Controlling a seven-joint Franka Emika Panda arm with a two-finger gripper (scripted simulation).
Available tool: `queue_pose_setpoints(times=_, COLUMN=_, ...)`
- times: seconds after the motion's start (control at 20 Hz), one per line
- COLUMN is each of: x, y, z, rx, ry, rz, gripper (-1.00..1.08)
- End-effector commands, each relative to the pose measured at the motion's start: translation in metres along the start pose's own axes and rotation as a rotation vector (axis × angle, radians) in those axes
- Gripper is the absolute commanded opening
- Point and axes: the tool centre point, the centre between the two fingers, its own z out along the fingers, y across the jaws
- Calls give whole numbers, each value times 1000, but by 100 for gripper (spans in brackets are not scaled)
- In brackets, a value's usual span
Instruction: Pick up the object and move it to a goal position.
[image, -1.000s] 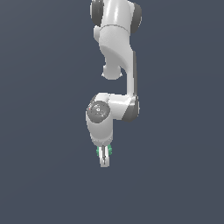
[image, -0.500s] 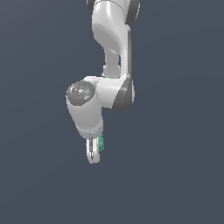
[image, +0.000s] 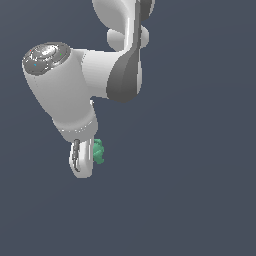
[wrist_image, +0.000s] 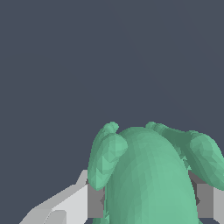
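Jaws (image: 86, 162) clamp green lumpy object (wrist_image: 151, 175); no writing legible.

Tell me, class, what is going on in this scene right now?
A single white robot arm is holding a small green toy in its gripper. The wrist view shows the toy filling the space between the two fingers, whose pads press on either side of it. In the exterior view the toy sticks out from the gripper toward that view's right. Only a plain dark backdrop shows around them, and no goal marker is visible, so how far the move has got cannot be told.
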Motion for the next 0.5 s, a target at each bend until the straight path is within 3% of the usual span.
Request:
queue_pose_setpoints(times=0.0, x=11, y=0, z=-24, rx=-1, ry=0, rz=0, gripper=-100)
queue_pose_setpoints(times=0.45, x=38, y=-3, z=-84, rx=-1, ry=0, rz=-2, gripper=-100)
